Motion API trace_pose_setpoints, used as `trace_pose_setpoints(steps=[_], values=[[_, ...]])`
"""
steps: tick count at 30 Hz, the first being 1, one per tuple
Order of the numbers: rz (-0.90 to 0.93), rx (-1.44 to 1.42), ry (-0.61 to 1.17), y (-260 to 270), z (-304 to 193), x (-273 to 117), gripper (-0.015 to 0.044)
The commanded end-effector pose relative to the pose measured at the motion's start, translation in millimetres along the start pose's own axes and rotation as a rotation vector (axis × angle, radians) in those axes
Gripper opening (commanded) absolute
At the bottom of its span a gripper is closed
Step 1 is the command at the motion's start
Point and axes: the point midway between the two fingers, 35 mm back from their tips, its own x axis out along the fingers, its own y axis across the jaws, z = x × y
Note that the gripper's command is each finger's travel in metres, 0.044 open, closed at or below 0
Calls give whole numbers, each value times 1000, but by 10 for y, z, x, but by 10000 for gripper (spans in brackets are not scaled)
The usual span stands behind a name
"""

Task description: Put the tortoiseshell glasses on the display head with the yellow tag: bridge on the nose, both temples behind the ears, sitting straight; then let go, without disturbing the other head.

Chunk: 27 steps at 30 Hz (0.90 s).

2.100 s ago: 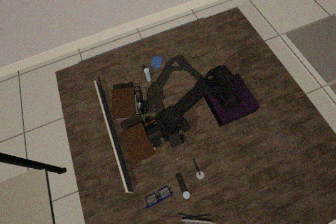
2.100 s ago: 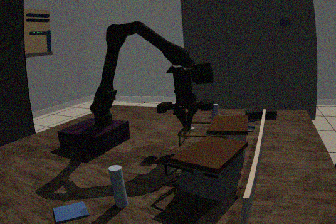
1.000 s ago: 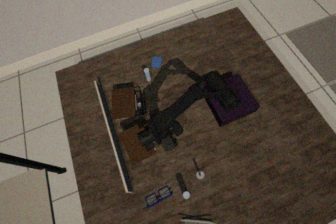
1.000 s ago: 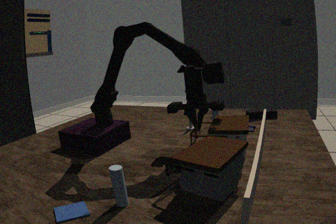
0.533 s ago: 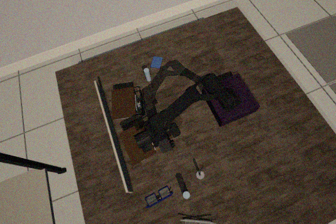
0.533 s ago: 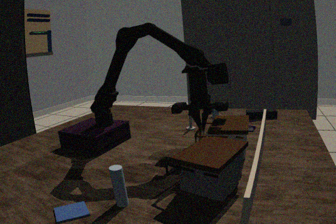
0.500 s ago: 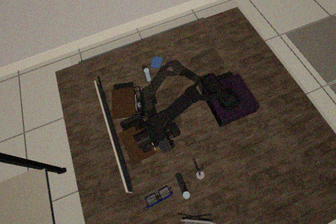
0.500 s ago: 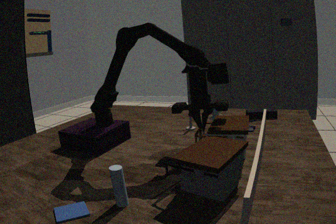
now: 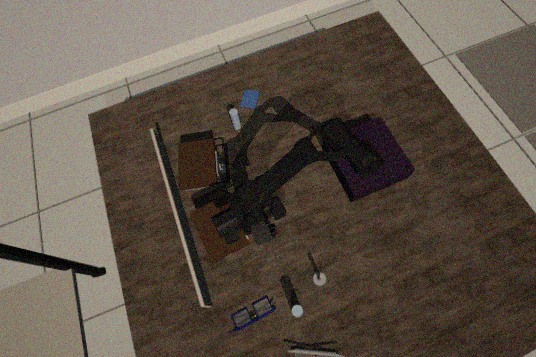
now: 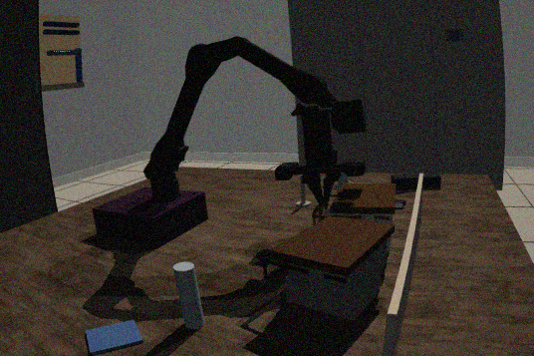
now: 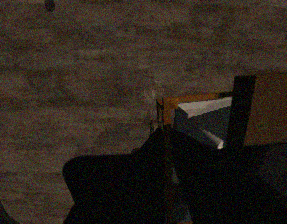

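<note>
My gripper (image 10: 321, 211) (image 11: 163, 132) points down, shut on the tortoiseshell glasses. Their orange-brown frame (image 11: 168, 111) stands at the fingertips, and a thin bar runs from it towards the far head; contact cannot be told. That head, a grey block with a brown top (image 9: 212, 245) (image 10: 371, 195) (image 11: 271, 110), stands beside the gripper. Its pale and grey front (image 11: 204, 120) shows behind the frame. The other head (image 9: 196, 162) (image 10: 334, 241) stands nearer the exterior camera, with dark glasses (image 9: 218, 142) at its front. No yellow tag can be made out. The arm hides much of the held glasses in the top view.
A long upright panel (image 9: 180, 215) (image 10: 408, 254) stands behind both heads. A pale cylinder (image 9: 235, 119) (image 10: 189, 296) and a blue block (image 9: 250, 99) (image 10: 115, 337) are beyond the near head. Blue glasses (image 9: 253, 314), another cylinder (image 9: 297, 311) and a round-based stand (image 9: 319, 279) are on the opposite side.
</note>
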Motion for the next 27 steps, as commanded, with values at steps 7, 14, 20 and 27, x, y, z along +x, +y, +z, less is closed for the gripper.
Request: trace_pose_setpoints(steps=[7, 14, 20, 27], values=[[-8, -3, 5, -35, -9, -24, 0], [-8, -3, 5, -39, -9, -24, 0], [-8, -3, 5, -33, -9, -15, 0], [-8, -3, 5, -27, -9, -5, 0]])
